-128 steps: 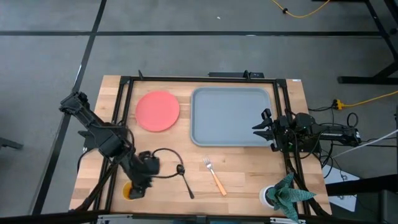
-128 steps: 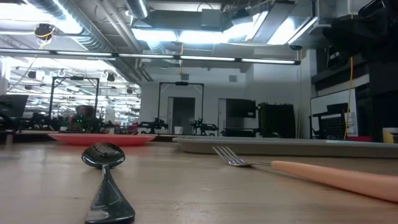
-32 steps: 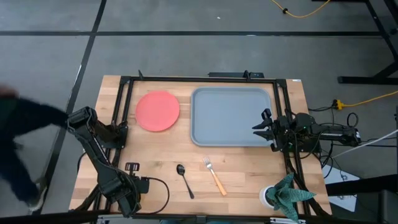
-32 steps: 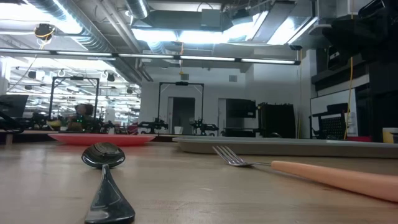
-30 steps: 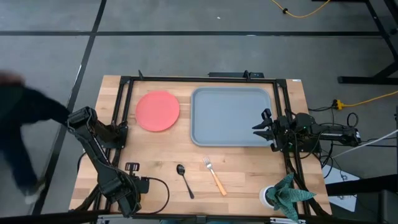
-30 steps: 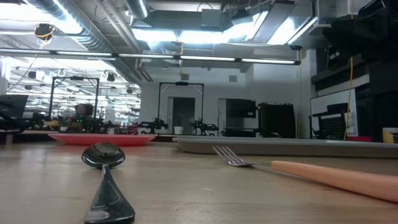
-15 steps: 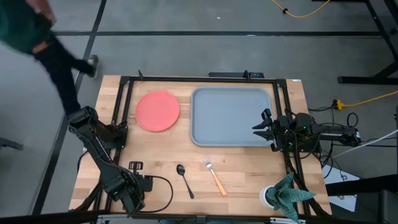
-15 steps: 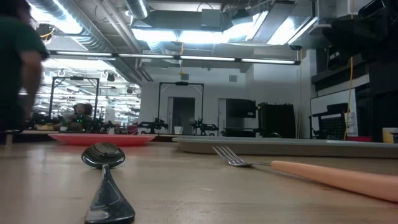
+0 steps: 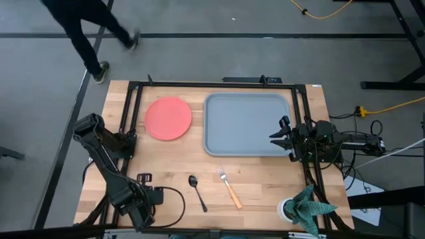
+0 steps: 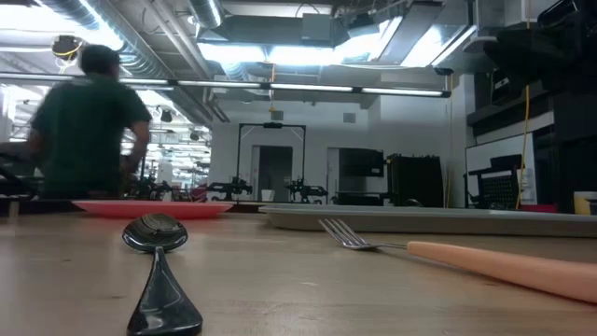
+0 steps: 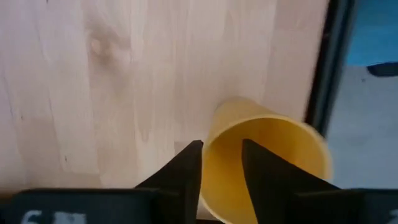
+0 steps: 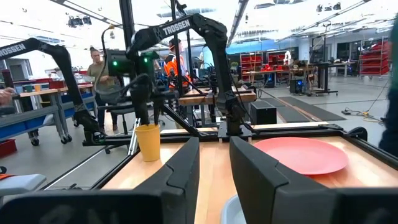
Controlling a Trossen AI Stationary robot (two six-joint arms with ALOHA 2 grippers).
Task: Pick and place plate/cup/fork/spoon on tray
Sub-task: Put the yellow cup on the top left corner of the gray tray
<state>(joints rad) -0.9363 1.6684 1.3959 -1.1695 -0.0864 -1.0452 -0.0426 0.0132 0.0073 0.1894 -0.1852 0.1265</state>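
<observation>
The yellow cup [image 11: 267, 162] is at the table's near left corner; it also shows upright in the right wrist view [image 12: 148, 142]. My left gripper [image 9: 138, 211] hides it from above and is open just above its rim wall. The coral plate [image 9: 169, 118] lies flat at the far left. The grey-blue tray [image 9: 246, 124] lies to the right of the plate. The dark spoon [image 9: 196, 191] and the orange-handled fork [image 9: 228, 186] lie on the wood near the front. My right gripper [image 9: 273, 137] is part open and empty at the tray's right rim. My left gripper is just above the cup's rim, not yet around the wall. The fingers come from above, pointing down. The cup looks upright; whether its base is on the table I cannot tell.
A black frame rail [image 9: 212, 85] runs around the table. A green and white bundle [image 9: 304, 206] sits at the near right corner. A cable loop [image 9: 174, 199] lies beside my left gripper. A person [image 9: 86, 26] walks past the far left corner.
A person has walked from the table's left side to beyond its far left corner. My left gripper has moved down and sideways; my right gripper and the tableware have stayed where they were.
</observation>
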